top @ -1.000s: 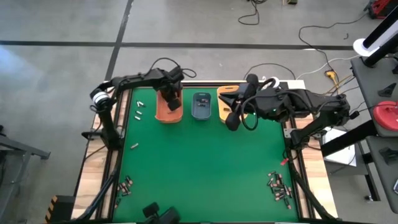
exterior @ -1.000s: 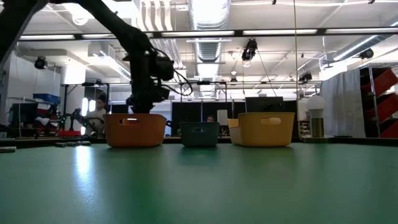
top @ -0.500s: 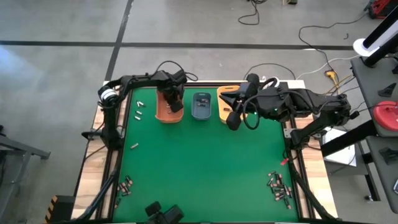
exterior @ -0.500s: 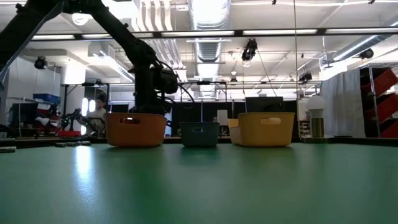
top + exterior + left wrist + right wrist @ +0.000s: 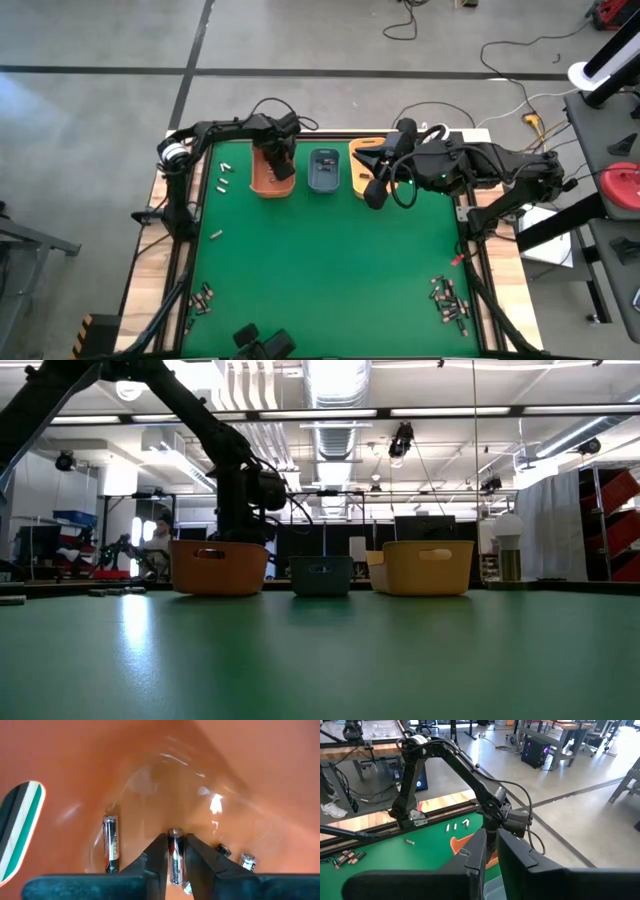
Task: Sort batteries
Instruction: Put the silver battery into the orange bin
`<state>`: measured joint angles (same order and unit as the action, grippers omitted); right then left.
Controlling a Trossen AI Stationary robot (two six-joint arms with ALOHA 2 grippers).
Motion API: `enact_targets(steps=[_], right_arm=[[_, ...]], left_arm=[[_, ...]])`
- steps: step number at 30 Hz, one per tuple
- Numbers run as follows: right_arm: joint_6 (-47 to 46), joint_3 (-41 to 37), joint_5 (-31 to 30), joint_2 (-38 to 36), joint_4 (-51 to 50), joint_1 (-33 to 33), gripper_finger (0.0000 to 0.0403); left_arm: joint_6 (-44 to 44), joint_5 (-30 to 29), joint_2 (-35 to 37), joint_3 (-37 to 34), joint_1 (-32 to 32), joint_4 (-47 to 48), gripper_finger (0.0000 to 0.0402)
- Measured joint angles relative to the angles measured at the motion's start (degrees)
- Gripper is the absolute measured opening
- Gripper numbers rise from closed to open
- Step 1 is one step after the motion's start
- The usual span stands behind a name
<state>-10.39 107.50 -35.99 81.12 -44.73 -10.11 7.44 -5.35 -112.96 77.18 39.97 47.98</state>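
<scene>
1. Left gripper [image 5: 175, 862] sits down inside the orange bin [image 5: 270, 176] at the far edge of the green surface [image 5: 320, 260], its fingers [image 5: 155, 857] closed against a dark battery [image 5: 175, 851] held upright between them.
2. Three more batteries lie on the bin floor: one [image 5: 110, 843] just beside the gripper, two [image 5: 235, 856] on its other side.
3. Right gripper [image 5: 372, 192] hovers at the near edge of the yellow bin [image 5: 364, 158], its fingers [image 5: 476, 851] nearly together with only a narrow slit between them and nothing held.
4. Blue-grey bin [image 5: 324, 169] stands between the other two.
5. Loose batteries lie on the surface in clusters: one pile [image 5: 449, 300] at the near right corner, another [image 5: 203, 297] at the near left, a few [image 5: 222, 176] beside the orange bin.
</scene>
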Motion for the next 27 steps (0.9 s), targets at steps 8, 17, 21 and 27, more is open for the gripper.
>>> enact_targets(steps=[8,17,21,27], right_arm=[[0.1,0.0,-0.1,0.0,0.0,0.0,0.0038],[1.4,0.0,-0.2,0.0,0.6,0.3,0.0038],[2.7,0.0,-0.2,0.0,0.7,0.4,0.0038],[7.0,0.0,-0.1,0.0,2.6,0.4,0.0038]], left_arm=[[-0.9,-1.0,3.2,-0.1,0.1,0.6,0.0097],[-3.4,6.6,16.1,-0.1,-0.7,6.7,0.0130],[-6.6,7.4,25.0,-2.1,-3.4,9.3,0.0126],[-14.6,7.5,37.2,-9.8,-9.1,13.9,0.0123]])
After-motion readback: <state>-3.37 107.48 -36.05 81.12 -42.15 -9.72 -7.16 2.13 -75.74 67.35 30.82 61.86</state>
